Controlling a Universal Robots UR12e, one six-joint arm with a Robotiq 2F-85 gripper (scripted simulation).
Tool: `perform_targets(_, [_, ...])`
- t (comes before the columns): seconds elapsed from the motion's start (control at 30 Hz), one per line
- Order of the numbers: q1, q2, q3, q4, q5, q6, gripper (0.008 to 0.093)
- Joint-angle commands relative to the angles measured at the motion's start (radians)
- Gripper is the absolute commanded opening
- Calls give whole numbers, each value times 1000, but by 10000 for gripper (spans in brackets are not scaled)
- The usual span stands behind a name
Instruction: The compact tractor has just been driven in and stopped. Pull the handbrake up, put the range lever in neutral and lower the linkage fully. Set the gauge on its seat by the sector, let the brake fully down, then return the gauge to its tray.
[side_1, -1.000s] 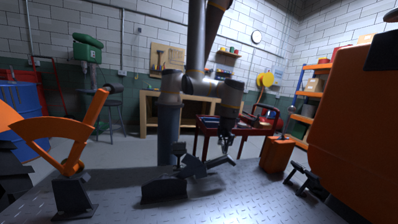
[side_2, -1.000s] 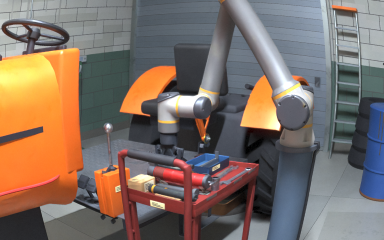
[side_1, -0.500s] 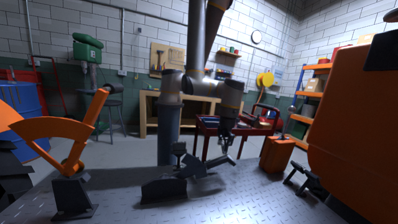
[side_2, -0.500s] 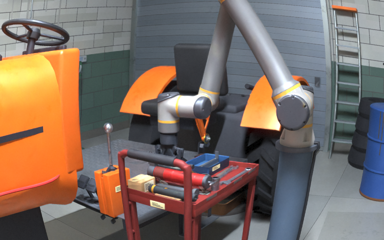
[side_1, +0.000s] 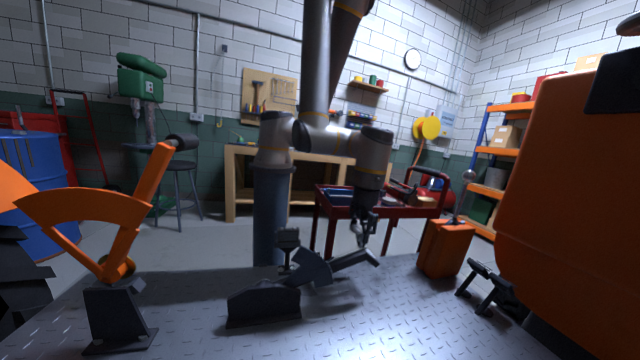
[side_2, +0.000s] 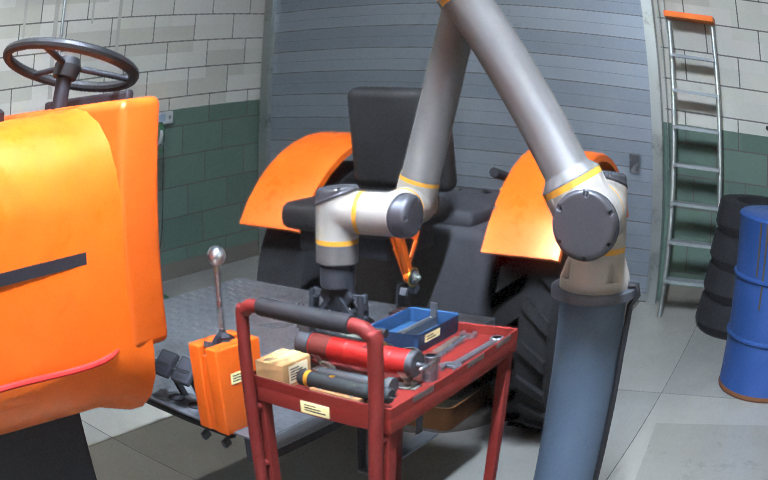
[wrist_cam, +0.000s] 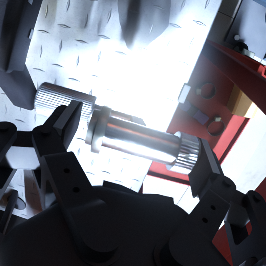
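Observation:
The handbrake lever's lower part (side_1: 345, 260) is hidden in the second side camera behind the red cart. In the wrist camera its shiny knurled grip (wrist_cam: 140, 140) runs across between my fingers, above the tread plate. The lever rises a little from its dark sector base (side_1: 270, 300). The range lever (side_1: 462, 197) with its round knob stands on an orange box (side_1: 445, 247) to the right. The orange linkage lever (side_1: 155, 170) leans up over its quadrant (side_1: 80, 205) on the left. The blue gauge tray (side_2: 416, 327) sits on the cart. My gripper (side_1: 363, 235) (wrist_cam: 135, 145) is open around the grip and holds nothing.
The red tool cart (side_2: 374, 362) stands just beyond the platform edge, loaded with a red-handled tool and wrenches. The orange tractor hood (side_1: 570, 215) walls the right side. Pedals (side_1: 487, 290) sit at its foot. The arm's base column (side_1: 270, 210) stands behind the handbrake.

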Motion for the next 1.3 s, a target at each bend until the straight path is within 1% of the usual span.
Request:
perform_targets(0.0, [0,-1,0,0,0,0,880])
perform_targets(0.17, [0,-3,0,2,0,0,880])
perform_targets(0.43, [0,-42,0,40,0,0,880])
perform_targets(0.63, [0,-51,1,50,0,0,880])
perform_targets(0.73, [0,-85,0,83,0,0,880])
perform_targets(0.93, [0,-204,-11,212,0,0,880])
perform_targets(1.0, [0,-234,-16,248,0,0,880])
perform_targets(1.1, [0,-255,-20,274,0,0,880])
perform_targets(1.27, [0,-256,-20,277,0,0,880])
